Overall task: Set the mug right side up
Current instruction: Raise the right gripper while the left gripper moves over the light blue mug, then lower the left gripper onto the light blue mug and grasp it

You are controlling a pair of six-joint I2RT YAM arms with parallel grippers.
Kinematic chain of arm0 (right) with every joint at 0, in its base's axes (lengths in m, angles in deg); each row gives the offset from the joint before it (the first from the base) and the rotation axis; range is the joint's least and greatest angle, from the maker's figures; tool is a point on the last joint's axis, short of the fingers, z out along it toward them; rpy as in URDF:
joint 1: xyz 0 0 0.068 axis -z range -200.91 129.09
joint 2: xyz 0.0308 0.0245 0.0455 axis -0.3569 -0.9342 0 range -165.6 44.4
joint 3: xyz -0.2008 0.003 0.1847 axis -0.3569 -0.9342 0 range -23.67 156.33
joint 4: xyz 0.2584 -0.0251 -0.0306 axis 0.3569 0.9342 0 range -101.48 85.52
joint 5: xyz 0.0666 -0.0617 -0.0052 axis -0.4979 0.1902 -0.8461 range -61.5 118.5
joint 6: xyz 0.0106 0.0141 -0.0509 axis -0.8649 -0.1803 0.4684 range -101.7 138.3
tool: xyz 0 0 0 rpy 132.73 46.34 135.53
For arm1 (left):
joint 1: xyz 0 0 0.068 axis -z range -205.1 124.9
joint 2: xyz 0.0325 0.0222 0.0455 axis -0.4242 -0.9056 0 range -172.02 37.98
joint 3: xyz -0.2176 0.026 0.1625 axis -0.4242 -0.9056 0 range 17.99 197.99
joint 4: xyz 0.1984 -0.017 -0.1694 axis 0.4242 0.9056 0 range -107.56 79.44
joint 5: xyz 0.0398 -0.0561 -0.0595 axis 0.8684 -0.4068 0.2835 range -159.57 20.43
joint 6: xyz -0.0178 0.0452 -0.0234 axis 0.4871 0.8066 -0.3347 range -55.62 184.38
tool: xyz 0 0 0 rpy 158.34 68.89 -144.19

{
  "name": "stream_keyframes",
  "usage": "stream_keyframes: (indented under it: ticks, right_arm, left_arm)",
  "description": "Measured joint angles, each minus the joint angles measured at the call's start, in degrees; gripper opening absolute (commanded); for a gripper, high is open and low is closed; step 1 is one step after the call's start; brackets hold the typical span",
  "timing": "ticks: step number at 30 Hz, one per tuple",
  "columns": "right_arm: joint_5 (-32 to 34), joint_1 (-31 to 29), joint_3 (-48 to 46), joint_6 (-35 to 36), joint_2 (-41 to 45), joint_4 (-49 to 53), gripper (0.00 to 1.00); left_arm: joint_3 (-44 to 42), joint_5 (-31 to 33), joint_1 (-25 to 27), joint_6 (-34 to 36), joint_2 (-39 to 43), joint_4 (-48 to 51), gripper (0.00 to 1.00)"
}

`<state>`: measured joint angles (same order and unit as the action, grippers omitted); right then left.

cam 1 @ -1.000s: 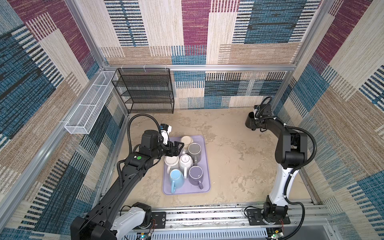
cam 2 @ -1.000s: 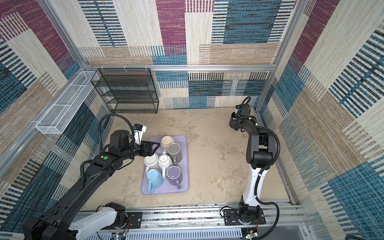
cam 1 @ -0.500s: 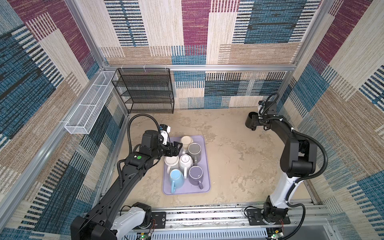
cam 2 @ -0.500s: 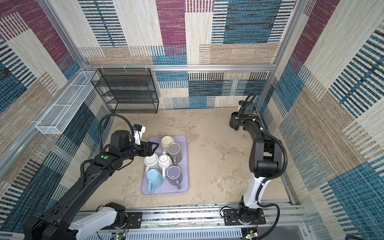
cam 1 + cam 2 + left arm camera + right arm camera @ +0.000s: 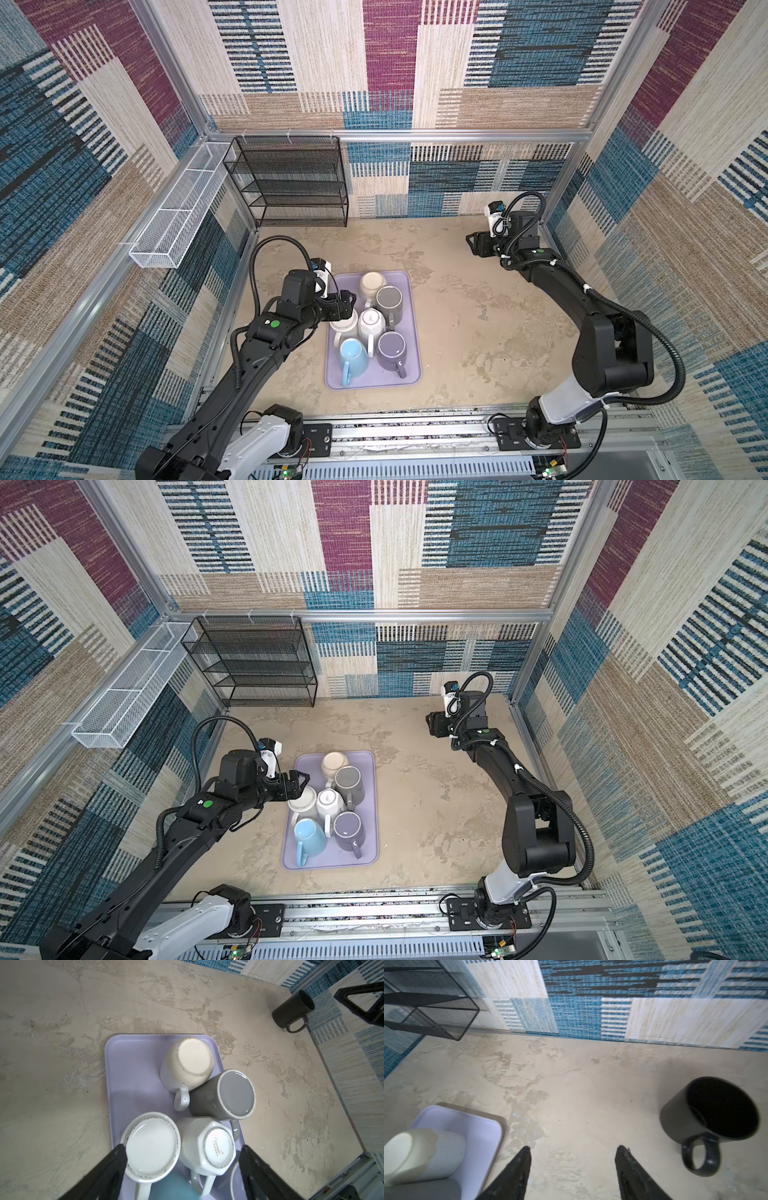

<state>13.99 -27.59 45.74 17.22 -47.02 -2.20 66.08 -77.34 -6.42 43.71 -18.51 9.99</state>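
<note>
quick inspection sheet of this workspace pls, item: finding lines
surface: mottled beige tabletop, no spills seen
job's things: six ceramic mugs bottom up on lavender plastic tray; black ceramic mug upright on the tabletop
clutter: nothing seen
claws: left claw open over the tray, empty; right claw open, empty, black mug beside it
cables: black corrugated hoses loop off both arms, clear of mugs
surroundings: black mesh shelf rack at back, white wire basket on left wall

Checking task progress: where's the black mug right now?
Black mug stands upright on the table by the far right corner, clear of the purple tray; the right wrist view shows it beside the open right tool, untouched.
</note>
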Motion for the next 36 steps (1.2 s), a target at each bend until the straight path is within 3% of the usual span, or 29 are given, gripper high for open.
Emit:
stream_keyframes:
  ticks: [8, 24, 36]
  right_arm:
    - [-5.0, -6.0, -5.8, -4.2, 0.0, -6.0, 0.67]
    - [-6.4, -7.6, -9.7, -6.0, -1.2, -8.5, 0.69]
    - [-6.5, -8.2, -10.1, -6.6, -1.7, -9.8, 0.70]
  left_arm:
    - [-2.3, 0.0, 1.7, -3.7, 2.5, 4.9, 0.80]
    - [-3.3, 0.5, 14.2, -12.5, 9.3, 22.4, 0.72]
    - [-3.3, 6.2, 23.2, -16.7, 4.0, 28.5, 0.71]
